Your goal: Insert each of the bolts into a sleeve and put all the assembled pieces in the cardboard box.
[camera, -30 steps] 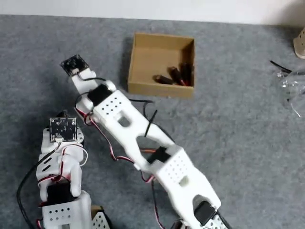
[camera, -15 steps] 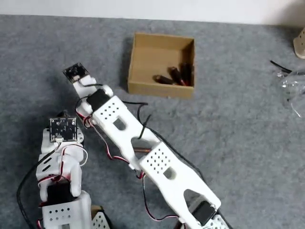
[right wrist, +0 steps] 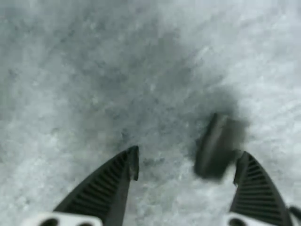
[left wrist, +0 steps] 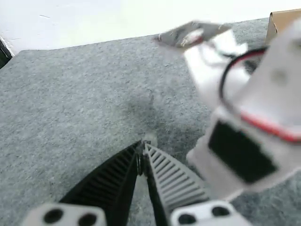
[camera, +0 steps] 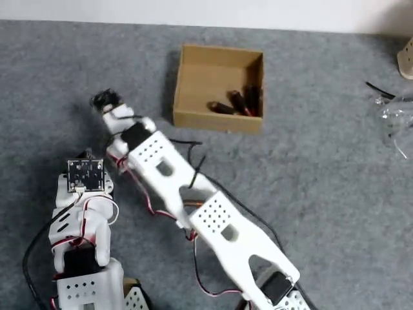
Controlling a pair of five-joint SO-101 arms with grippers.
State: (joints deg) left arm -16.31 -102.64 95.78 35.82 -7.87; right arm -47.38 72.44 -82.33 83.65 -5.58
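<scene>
The cardboard box [camera: 184, 84] stands at the back of the grey carpet, with several dark assembled pieces [camera: 235, 103] lying in its right half. My right arm stretches diagonally to a spot left of the box, its wrist camera [camera: 104, 100] covering the gripper. In the right wrist view my right gripper [right wrist: 188, 155] is open just above the carpet, and a dark cylindrical piece [right wrist: 214, 146] lies between its fingers, close to one fingertip [right wrist: 243, 160]. My left gripper [left wrist: 142, 147] is shut and empty over bare carpet, beside the right arm's wrist [left wrist: 244, 117].
A clear plastic wrapper with black wires [camera: 390, 113] lies at the right edge, and a beige object [camera: 406, 58] sits at the far right. The box corner [left wrist: 284, 19] is beyond the right arm. The left arm [camera: 84, 219] sits at the near left.
The right arm's wrist has shifted slightly nearer and to the right while tilting down toward the carpet left of the box. The left arm has not moved.
</scene>
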